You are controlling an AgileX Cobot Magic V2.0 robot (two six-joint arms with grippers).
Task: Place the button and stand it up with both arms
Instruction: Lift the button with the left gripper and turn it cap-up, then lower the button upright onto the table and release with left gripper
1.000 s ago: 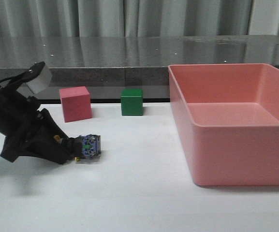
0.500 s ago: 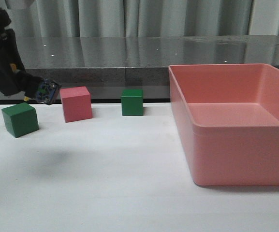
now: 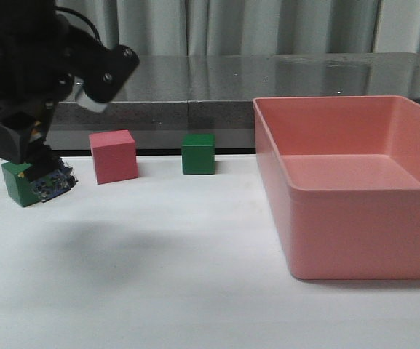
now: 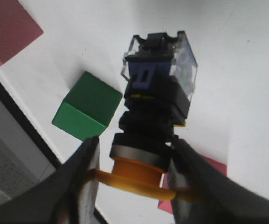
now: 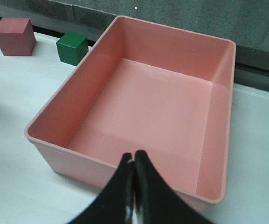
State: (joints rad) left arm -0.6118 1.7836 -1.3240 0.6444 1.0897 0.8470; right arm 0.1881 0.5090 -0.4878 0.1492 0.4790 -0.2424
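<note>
The white worktop is carrying a pink bin, two pink cubes and two green cubes. The left pincer is gripping the push-button switch by its yellow cap, base outward, beside the leftmost green cube. The right pincer is hanging fully closed over the bin's near wall.

Left arm and button half-hide green cube.
</note>
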